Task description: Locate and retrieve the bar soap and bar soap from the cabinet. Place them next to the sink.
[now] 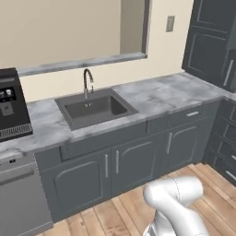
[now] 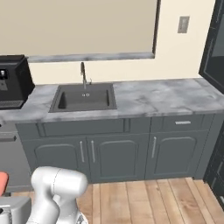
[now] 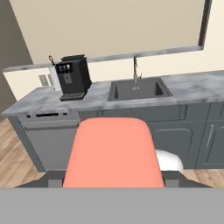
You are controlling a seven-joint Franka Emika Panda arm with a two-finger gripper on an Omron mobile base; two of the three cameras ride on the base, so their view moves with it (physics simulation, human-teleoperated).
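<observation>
end effector: low, well back from the counter, looking at the sink run; dark finger bases flank the pink bar on both sides, fingers closed on it
bar soap: flat coral-pink bar, big in the hand view, clamped between the fingers; a sliver of the same pink shows at the left edge of the right base view, low beside the arm
second bar soap: can't tell where it is
sink: dark grey basin set in the counter, ahead of and above the held bar, slightly right
faucet: gooseneck, at the back edge of the sink, against the wall
counter: grey marble top, runs on both sides of the sink, well ahead of the end effector
coffee machine: black, on the counter, ahead and left of the held bar, left of the sink, apart from it
dishwasher: grey front under the coffee machine, left of the held bar
base cabinets: grey doors with silver bar handles under the sink, all closed
cabinet: dark tall unit at the right end of the counter, far ahead and right; panels shut from what shows
window: wide opening above the sink, grey sill
wall outlet: on the wall right of the window
floor: wood planks between the arm and the base cabinets
</observation>
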